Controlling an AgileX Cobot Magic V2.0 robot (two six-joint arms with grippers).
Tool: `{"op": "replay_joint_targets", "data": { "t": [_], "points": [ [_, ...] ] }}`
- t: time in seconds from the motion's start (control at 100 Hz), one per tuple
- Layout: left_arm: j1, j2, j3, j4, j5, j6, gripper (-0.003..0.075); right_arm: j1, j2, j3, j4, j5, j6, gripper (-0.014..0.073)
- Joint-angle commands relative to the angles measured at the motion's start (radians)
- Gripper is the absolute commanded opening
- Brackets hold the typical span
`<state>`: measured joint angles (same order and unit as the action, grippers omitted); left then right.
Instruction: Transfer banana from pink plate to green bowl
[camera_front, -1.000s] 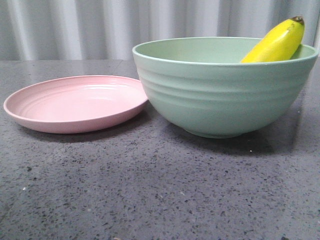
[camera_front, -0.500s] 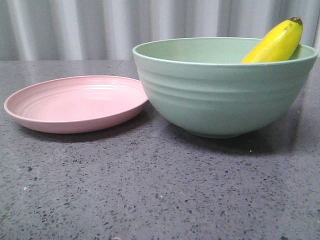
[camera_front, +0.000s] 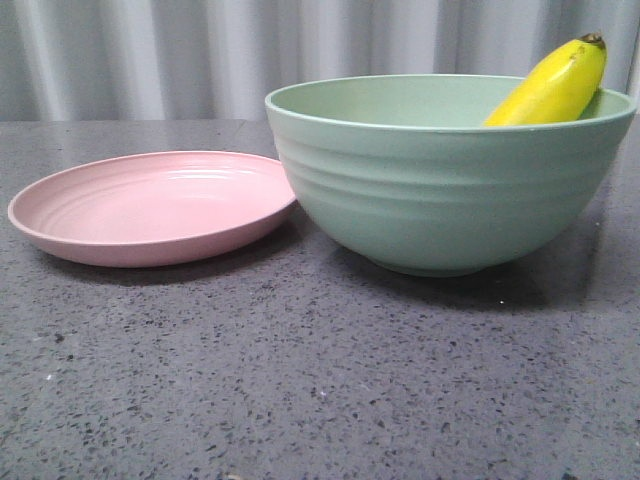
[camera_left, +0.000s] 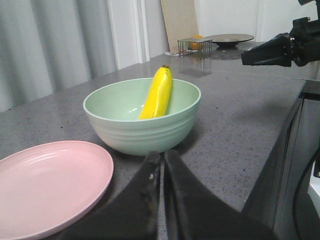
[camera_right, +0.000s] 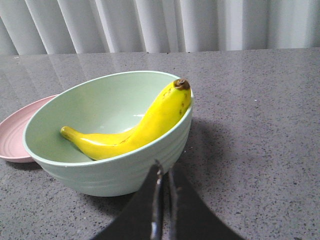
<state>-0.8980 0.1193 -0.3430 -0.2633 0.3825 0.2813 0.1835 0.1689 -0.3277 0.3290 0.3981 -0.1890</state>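
Banana (camera_right: 145, 125) lies inside the green bowl (camera_front: 440, 190), its greenish stem end down on the bowl floor and its dark tip propped over the rim at about two o'clock in the front view. We see the pink plate (camera_front: 150, 205) bare at nine o'clock of the bowl, its edge just beside the bowl wall, both standing on the speckled grey surface (camera_front: 320, 380). We judge the transfer done. Our left end effector (camera_left: 161, 172) has its fingers pressed together with nothing between them, clear of the bowl; our right end effector (camera_right: 162, 185) is likewise closed to a thin slit and empty, well back from the rim. Were we to take the fruit again, we would expect it light, firm yet bruisable, and slick on its glossy skin, so a gentle pinch across the thick middle, jaws set crosswise to the curve, looks safest. The leaning tip offers easy reach, but gripping there would likely let the fruit pivot and swing.
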Motion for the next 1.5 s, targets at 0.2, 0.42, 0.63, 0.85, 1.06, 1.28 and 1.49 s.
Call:
{"op": "replay_joint_targets", "data": {
  "t": [0.2,0.42,0.63,0.85,1.06,1.28,1.49],
  "points": [
    [-0.004,0.011,0.0,-0.018,-0.081,-0.007,-0.002,-0.004,0.01,-0.027,-0.006,-0.069,-0.011,-0.0067],
    [0.054,0.011,0.098,0.251,-0.316,-0.066,-0.002,-0.004,0.01,-0.027,-0.006,-0.069,-0.011,-0.0068],
    [0.323,0.011,0.249,0.236,-0.643,-0.167,-0.002,-0.004,0.01,-0.027,-0.006,-0.069,-0.011,-0.0067],
    [0.619,-0.018,0.357,0.236,-0.73,-0.167,-0.002,-0.004,0.01,-0.027,-0.006,-0.069,-0.011,-0.0068],
    [0.766,-0.152,0.355,0.236,-0.468,-0.167,-0.002,-0.004,0.01,-0.027,-0.006,-0.069,-0.011,-0.0067],
    [0.838,-0.152,0.355,0.209,-0.177,-0.167,-0.002,-0.004,0.01,-0.027,-0.006,-0.07,-0.011,-0.0067],
    [0.838,-0.152,0.355,0.209,-0.134,-0.167,-0.002,-0.004,0.01,-0.027,-0.006,-0.07,-0.011,-0.0067]
  ]
}}
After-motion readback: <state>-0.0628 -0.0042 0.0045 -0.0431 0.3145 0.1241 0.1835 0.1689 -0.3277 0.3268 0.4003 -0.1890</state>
